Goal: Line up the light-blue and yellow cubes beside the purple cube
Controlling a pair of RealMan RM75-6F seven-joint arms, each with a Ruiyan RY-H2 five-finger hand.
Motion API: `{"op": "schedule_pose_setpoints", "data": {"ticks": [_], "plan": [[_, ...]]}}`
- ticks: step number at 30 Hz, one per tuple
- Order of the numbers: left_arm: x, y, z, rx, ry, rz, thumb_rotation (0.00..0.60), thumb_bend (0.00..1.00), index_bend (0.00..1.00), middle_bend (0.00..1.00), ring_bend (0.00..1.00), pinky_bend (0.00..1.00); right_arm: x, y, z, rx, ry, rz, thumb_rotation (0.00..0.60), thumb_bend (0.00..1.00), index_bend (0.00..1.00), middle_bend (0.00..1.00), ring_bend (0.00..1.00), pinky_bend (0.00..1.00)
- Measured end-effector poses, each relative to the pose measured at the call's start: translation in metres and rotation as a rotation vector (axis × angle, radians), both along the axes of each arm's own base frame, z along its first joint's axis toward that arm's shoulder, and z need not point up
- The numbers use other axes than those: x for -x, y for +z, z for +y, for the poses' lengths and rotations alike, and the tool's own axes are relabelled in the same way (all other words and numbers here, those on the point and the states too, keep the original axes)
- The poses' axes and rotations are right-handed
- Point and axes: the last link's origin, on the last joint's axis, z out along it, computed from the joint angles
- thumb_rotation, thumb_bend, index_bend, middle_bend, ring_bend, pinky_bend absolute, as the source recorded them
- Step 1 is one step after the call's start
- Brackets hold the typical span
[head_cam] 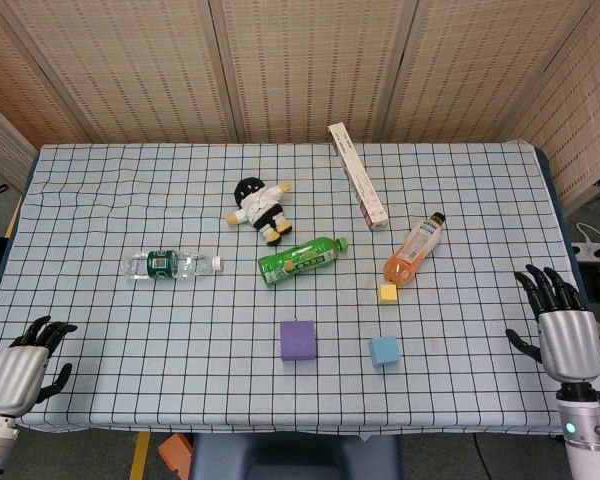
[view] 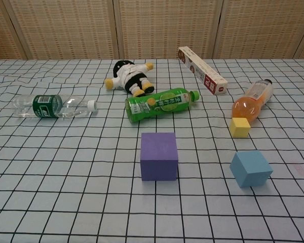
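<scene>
Purple cube (head_cam: 298, 339): sits flat on the checked tablecloth (head_cam: 130, 200), toward the near edge; taken here as the landmark.

Light-blue cube (head_cam: 384, 350): to the right of the purple cube, apart from it, turned slightly askew and a little nearer the table's front edge.

Yellow cube (head_cam: 387, 293): smaller, right of and behind the purple cube, directly behind the light-blue cube; it touches or nearly touches the base of the orange drink bottle (head_cam: 414, 250), which lies on its side angling away to the right.

Green bottle (head_cam: 300, 259): lying on its side just behind the purple cube, cap pointing right.

Plush doll (head_cam: 260, 209): further behind, slightly left.

Long narrow box (head_cam: 357, 188): far behind and to the right.

Clear water bottle (head_cam: 170, 264): lying well to the left and behind.

Left hand (head_cam: 18, 365): far left of the purple cube, at the near table corner, fingers spread, holding nothing.

Right hand (head_cam: 563, 329): far right, at the table edge, fingers extended and apart, holding nothing.
</scene>
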Motion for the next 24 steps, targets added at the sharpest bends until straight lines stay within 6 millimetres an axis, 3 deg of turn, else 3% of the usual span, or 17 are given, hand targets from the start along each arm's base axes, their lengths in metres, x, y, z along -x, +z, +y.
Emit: {"op": "schedule_pose_setpoints", "data": {"ticks": [3, 8, 14, 24], "plan": [[0.0, -0.001, 0.0, 0.002, 0.001, -0.002, 0.6, 0.42, 0.25, 0.21, 0.1, 0.37, -0.008, -0.005, -0.013, -0.035, -0.013, 0.018, 0.6, 0.0, 0.39, 0.71, 0.61, 0.97], [0.001, -0.003, 0.0, 0.014, 0.008, 0.001, 0.6, 0.42, 0.25, 0.21, 0.1, 0.37, -0.021, -0.02, -0.033, -0.12, -0.051, 0.045, 0.6, 0.0, 0.41, 0.84, 0.73, 1.0], [0.003, -0.005, 0.001, 0.03, 0.027, 0.0, 0.6, 0.42, 0.25, 0.21, 0.1, 0.38, -0.034, -0.031, -0.048, -0.213, -0.095, 0.007, 0.6, 0.0, 0.41, 0.88, 0.77, 1.0], [0.002, -0.005, 0.001, 0.031, 0.033, -0.001, 0.6, 0.42, 0.25, 0.21, 0.1, 0.38, -0.059, -0.052, -0.064, -0.47, -0.227, -0.174, 0.6, 0.0, 0.33, 0.89, 0.78, 1.0]]}}
